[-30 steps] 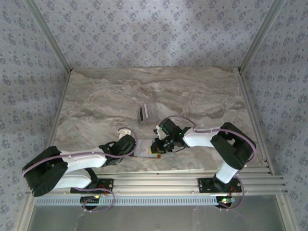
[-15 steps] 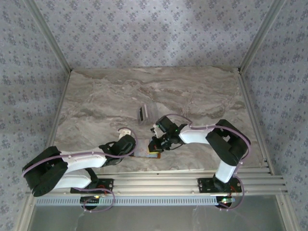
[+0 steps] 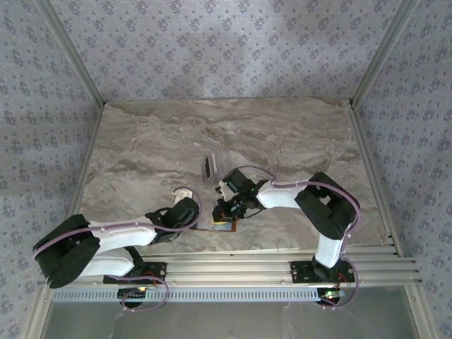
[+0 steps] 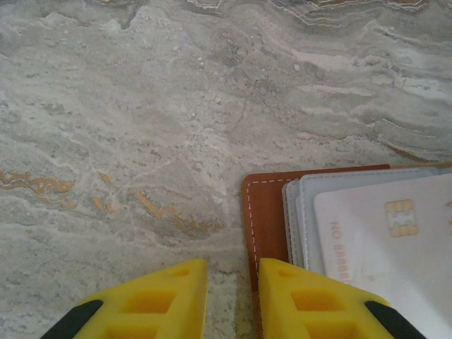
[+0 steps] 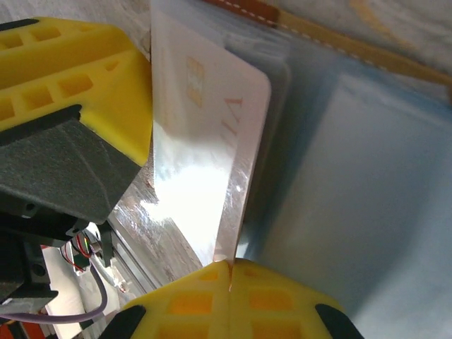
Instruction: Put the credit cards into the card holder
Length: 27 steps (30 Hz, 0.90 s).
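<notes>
Card: one credit card (image 5: 201, 141) is pinched by its edge in the closed right gripper (image 5: 229, 272) and slid almost all the way into the left pocket of the open card holder (image 4: 263, 212).
Holder: laid flat on the bench (image 4: 141, 106), its corner met by the left gripper (image 4: 232, 289), whose fingers are narrowly parted around nothing.
Risk: the card may be bent or jammed in the pocket if pushed too far, and the holder may be slid away.
</notes>
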### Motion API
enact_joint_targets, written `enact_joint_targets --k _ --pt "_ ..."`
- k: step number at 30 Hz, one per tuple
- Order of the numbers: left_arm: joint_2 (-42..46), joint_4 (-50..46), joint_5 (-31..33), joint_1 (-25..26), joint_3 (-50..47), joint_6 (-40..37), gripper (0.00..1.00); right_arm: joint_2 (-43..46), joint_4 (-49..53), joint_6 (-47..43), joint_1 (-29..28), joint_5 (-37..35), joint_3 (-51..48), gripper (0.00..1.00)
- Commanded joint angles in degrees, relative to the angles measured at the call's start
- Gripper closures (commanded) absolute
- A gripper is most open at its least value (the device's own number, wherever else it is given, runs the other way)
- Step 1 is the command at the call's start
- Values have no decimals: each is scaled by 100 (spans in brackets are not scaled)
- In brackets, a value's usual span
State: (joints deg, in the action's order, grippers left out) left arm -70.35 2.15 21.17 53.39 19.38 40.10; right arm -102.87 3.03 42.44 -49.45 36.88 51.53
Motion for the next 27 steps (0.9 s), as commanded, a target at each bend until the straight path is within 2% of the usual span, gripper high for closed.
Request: enact_joint_targets --k 1,8,11,20,23,27 --pt "-88 57 -158 22 -30 -19 75 -143 48 2 -90 -49 259 100" --pt "-4 66 -200 23 -56 16 75 -282 -131 91 -183 -76 367 100" --pt "54 34 -221 23 -57 23 74 -164 444 -251 -246 -620 523 99" --pt "326 -107 -166 14 -161 77 73 692 1532 -844 -245 -1699 429 67" --pt "363 -136 -166 13 -162 75 73 965 1772 -950 -232 -1981 402 61" --pt "366 -123 -227 14 -152 68 73 1171 2175 -1177 -256 -2510 564 61"
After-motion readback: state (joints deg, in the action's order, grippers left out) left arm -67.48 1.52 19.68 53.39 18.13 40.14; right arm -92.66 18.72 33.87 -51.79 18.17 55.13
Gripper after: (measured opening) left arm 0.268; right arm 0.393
